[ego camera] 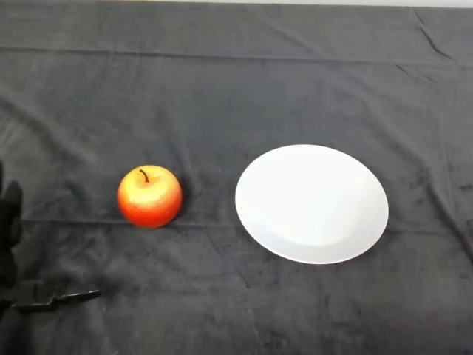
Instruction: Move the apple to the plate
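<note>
While the apple point(149, 196) sits on the dark cloth point(244, 81) in the left half of the frame, a little below the middle height, the plate point(312, 203) lies to its right, near the centre of the frame. The apple is red with a yellow-orange patch on its top, and its short brown stem points up, so it stands upright. The plate is white, round and flat, with nothing on it. Apple and plate are apart; a strip of cloth shows between them, and they are at almost the same height in the frame.

At the far left edge, in the lower part of the frame, the black left hand point(10, 222) is partly visible. Only a small part of it comes into the picture, but it is spread open. It is apart from the apple, to the left and somewhat lower, and it holds nothing that I can see.

The cloth covers the whole table and has some folds and creases, mostly in the upper right corner.
</note>
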Tool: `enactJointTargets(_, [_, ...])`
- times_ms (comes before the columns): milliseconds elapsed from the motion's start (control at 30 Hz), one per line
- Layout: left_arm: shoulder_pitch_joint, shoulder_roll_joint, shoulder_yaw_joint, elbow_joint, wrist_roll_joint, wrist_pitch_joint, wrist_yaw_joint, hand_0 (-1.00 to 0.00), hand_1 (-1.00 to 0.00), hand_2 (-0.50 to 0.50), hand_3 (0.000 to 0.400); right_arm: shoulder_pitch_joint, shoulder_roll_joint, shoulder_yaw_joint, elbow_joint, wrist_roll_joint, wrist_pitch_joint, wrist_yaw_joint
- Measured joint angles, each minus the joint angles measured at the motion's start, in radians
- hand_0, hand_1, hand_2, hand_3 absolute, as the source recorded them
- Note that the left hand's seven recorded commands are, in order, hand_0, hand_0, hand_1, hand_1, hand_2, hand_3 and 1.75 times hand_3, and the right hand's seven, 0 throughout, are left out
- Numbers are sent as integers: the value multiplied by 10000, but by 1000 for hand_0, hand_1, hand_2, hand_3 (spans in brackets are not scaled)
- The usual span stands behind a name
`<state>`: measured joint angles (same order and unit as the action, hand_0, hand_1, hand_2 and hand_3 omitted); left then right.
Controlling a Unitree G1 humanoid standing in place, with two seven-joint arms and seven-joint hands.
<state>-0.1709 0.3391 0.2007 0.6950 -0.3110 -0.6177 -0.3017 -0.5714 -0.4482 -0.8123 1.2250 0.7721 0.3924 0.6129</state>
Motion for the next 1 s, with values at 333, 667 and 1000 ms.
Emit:
enactJointTargets(333, [-1499, -121, -1146, 860, 798, 377, 701, 0, 0, 0, 0, 0, 2, 44, -51, 2, 0, -6])
enactJointTargets(667, [-2645, -546, -1906, 2540, 1024, 467, 871, 0, 0, 0, 0, 0, 3, 44, -79, 3, 1, -8])
enactJointTargets(1000, [-3474, -973, -2344, 3522, 1207, 470, 1106, 0, 0, 0, 0, 0, 3, 43, -86, 5, 0, -11])
